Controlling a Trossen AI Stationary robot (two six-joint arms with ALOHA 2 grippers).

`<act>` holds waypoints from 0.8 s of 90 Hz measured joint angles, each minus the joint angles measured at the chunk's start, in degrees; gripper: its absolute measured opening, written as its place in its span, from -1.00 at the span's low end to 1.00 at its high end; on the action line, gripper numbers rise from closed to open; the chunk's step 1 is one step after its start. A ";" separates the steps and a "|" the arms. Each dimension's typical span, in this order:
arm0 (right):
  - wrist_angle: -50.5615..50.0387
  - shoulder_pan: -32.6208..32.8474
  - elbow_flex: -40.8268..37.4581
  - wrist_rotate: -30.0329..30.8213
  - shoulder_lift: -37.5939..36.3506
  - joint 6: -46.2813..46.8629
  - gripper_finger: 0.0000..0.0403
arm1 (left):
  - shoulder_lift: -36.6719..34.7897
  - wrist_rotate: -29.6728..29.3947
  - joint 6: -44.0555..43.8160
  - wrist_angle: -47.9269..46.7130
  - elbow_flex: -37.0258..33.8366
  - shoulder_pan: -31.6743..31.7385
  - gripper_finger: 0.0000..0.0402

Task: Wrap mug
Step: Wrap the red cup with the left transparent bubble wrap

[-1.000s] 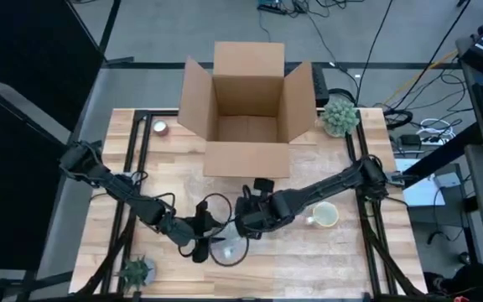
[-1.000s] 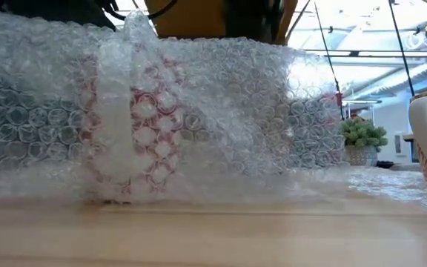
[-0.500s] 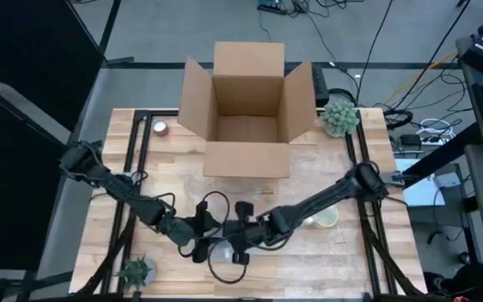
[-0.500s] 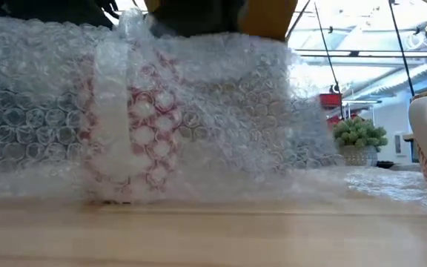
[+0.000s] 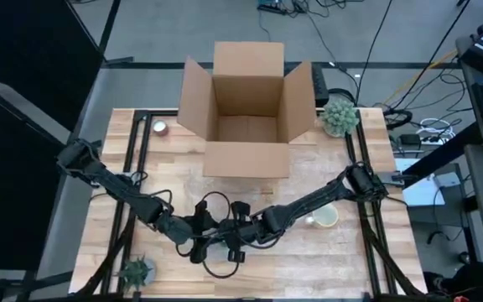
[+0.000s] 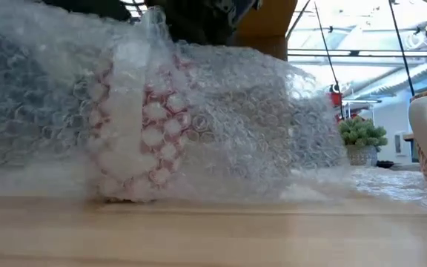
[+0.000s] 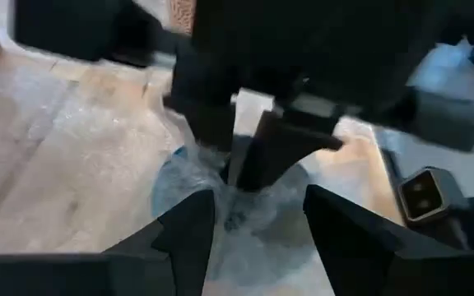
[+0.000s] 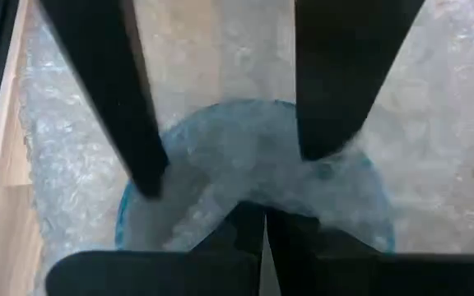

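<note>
A red-patterned mug with a blue inside stands near the table's front edge, covered in clear bubble wrap. Its white handle faces the low camera. My left gripper is open, with its fingers beside the mug's mouth. My right gripper comes down from above with its fingers nearly together and its tips in the wrap at the mug's mouth. My left gripper's open fingertips stand at the wrapped rim on either side of the mouth; I cannot tell whether they touch it. My right gripper points down into the mug's mouth, with its tips closed on bubble wrap that sinks into the blue inside. The mug stands on the table.
A second mug stands to the right of the wrapped one. An open cardboard box takes up the far middle. Small plants sit at the far right and near left. Loose wrap spreads over the table to the right.
My right gripper has gone toward the table's left and near edge, from beside the mug to over its mouth, and down into it. The wrap on the mug's right side has sunk lower. The mug has shifted slightly.
</note>
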 joint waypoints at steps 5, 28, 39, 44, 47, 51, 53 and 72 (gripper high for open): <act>-0.18 0.02 0.00 -0.15 0.05 0.00 -1.00 | -2.09 -0.03 -1.59 -3.29 1.48 -0.47 -0.10; 0.04 0.02 -0.04 -0.24 0.13 -0.50 -1.00 | -10.85 -4.43 -8.49 -25.97 3.84 -2.23 -0.10; 0.53 0.02 -0.04 -0.26 0.13 -1.37 -1.00 | -10.85 -10.53 -13.10 -35.65 2.46 -2.43 -0.10; 0.89 0.09 -0.04 -0.28 0.15 -1.98 -1.00 | -10.32 -11.42 -12.90 -34.83 0.97 -2.22 -0.10; 1.11 0.11 -0.07 -0.28 0.15 -2.03 -1.00 | -9.68 -11.28 -12.81 -34.11 0.21 -1.98 -0.10; 1.28 0.11 -0.07 -0.26 0.15 -2.13 -1.00 | -8.37 -10.67 -12.73 -32.45 -0.64 -1.77 -0.10; 1.31 0.11 -0.07 -0.27 0.15 -2.14 -1.00 | -7.67 -10.54 -12.37 -30.82 -0.88 -1.78 -0.10; 2.09 0.09 -0.07 -0.22 0.17 -2.22 -1.00 | -2.95 -9.11 -0.36 -4.88 -0.89 -1.72 -0.10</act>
